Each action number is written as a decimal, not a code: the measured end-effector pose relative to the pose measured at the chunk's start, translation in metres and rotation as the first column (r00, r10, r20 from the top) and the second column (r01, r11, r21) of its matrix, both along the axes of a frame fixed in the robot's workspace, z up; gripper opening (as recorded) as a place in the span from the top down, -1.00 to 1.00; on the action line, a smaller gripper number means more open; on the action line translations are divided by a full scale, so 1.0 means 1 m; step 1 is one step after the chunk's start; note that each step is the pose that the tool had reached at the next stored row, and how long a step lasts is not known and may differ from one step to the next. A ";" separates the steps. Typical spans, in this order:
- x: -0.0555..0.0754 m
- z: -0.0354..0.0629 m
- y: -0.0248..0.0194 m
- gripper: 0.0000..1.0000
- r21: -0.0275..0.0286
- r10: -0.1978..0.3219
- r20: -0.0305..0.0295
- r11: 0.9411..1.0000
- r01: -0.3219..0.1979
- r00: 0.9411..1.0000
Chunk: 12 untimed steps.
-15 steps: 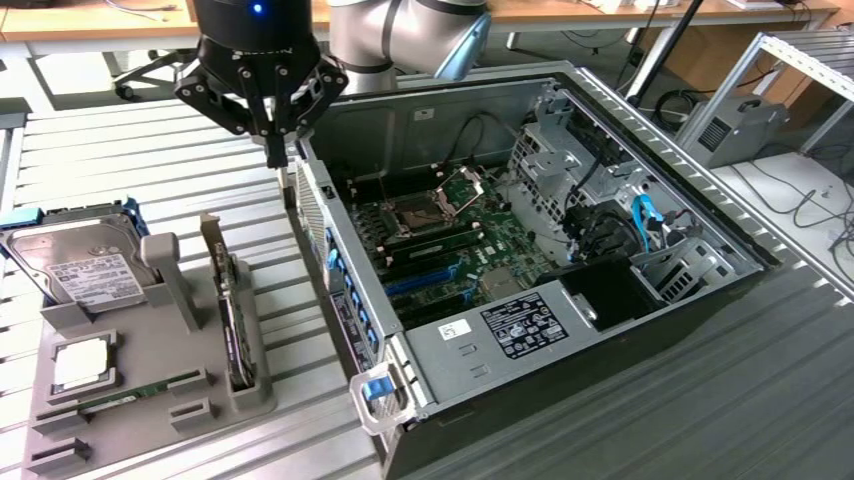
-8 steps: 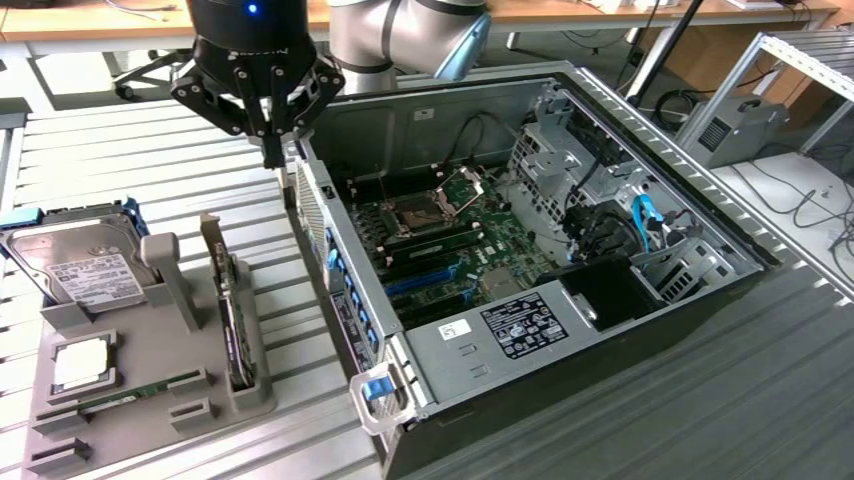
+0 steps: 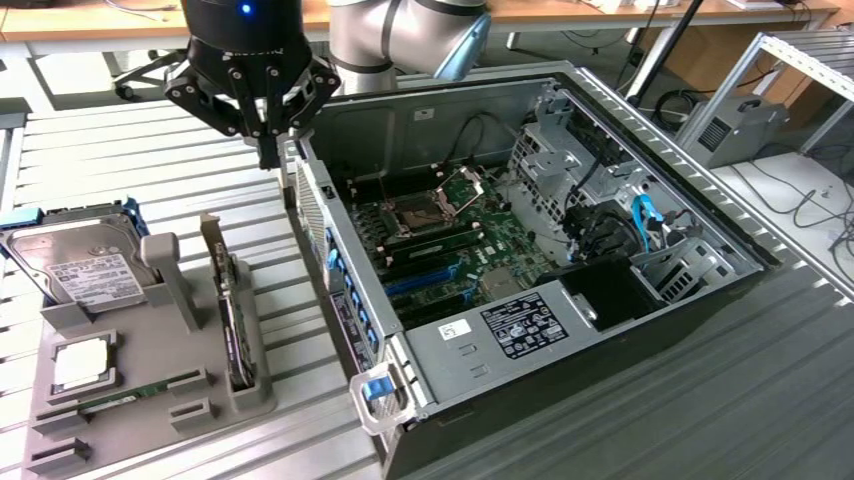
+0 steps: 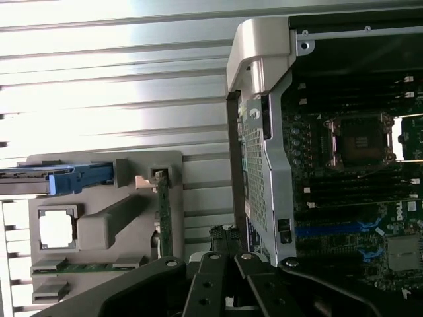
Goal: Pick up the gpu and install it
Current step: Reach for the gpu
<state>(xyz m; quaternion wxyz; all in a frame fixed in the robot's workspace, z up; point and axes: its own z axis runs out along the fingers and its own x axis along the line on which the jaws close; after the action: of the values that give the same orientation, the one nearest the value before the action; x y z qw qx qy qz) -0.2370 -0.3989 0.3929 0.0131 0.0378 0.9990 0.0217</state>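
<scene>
claw (image 3: 271, 150): pressed together, empty, hanging over slatted table (image 3: 120, 160).
gpu (image 3: 240, 330): lower than claw, well apart, on the holder side; stands on edge in holder (image 3: 160, 400) slot, top edge exposed, likely for a pinch from above.
case (image 3: 400, 345): side open, rear wall just beside claw on opposite side; tight margin there.
room: open above gpu; hard drive (image 3: 80, 265) beyond it, apart.

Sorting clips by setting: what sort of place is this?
Probably a robotics lab: an open desktop computer case on a slatted metal table, a grey parts fixture, wooden desks behind.
</scene>
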 end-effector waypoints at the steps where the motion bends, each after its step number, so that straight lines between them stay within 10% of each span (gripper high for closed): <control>1: -0.001 0.0000 0.0000 0.79 0.000 0.000 0.000 1.000 0.000 1.000; 12: -0.006 0.0000 0.0000 0.79 0.000 0.000 0.000 1.000 0.000 1.000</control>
<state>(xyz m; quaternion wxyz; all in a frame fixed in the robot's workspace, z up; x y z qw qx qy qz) -0.2432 -0.3989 0.3929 0.0131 0.0379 0.9990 0.0217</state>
